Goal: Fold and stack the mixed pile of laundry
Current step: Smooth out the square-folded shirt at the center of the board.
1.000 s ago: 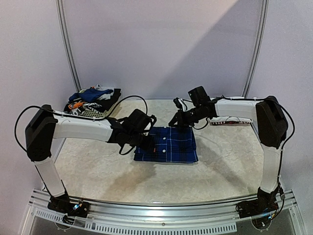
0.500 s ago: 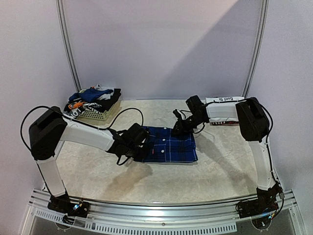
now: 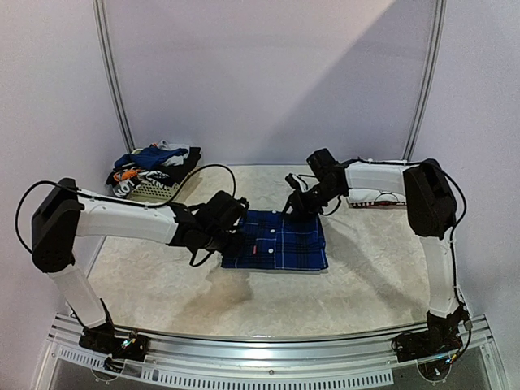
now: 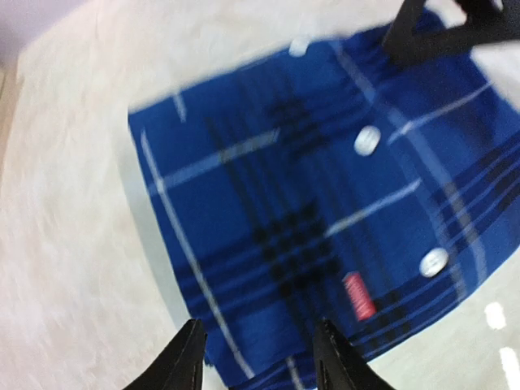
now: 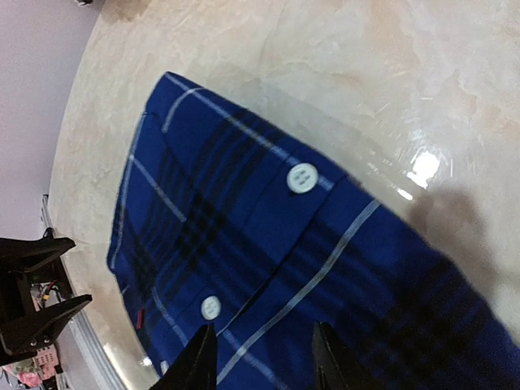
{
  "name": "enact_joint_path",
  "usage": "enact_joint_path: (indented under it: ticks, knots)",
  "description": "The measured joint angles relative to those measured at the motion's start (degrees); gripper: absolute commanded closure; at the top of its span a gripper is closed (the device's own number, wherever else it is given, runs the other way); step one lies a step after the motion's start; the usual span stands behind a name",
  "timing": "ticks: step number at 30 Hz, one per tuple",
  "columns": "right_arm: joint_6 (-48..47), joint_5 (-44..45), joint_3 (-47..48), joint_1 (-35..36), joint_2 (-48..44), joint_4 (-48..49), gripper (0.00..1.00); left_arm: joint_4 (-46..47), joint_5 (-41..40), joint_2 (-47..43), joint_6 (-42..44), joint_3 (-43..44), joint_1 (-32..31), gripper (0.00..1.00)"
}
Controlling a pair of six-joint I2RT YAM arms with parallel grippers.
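Beige-marbled across the table (image 3: pixel 366 276). Lying folded flat at its middle as the plaid shirt (image 3: pixel 280 240). Heaping in the white basket (image 3: pixel 158 192) at far left as the rest of the laundry pile (image 3: pixel 154 161). Hovering over the shirt's left edge with the left gripper (image 4: pixel 260 357) and its far edge with the right gripper (image 5: pixel 262 357), both gaping, gripping nothing.

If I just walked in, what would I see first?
Probably the blue plaid shirt, folded into a neat rectangle in the middle of the table. The left gripper hovers at its left side and the right gripper at its far edge, both with fingers apart. A basket heaped with clothes sits far left.
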Motion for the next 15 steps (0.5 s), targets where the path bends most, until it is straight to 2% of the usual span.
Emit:
enact_joint_path:
  ticks: [8,15]
  knots:
    - [1.7,3.1,-14.7,3.6,-17.0,3.3,0.55,-1.7,2.5,7.0,4.0,15.6,3.4,0.54]
    - [6.3,5.9,-30.2,5.7,-23.0,8.4,0.58,-2.6,5.7,17.2,7.9,22.3,8.9,0.55]
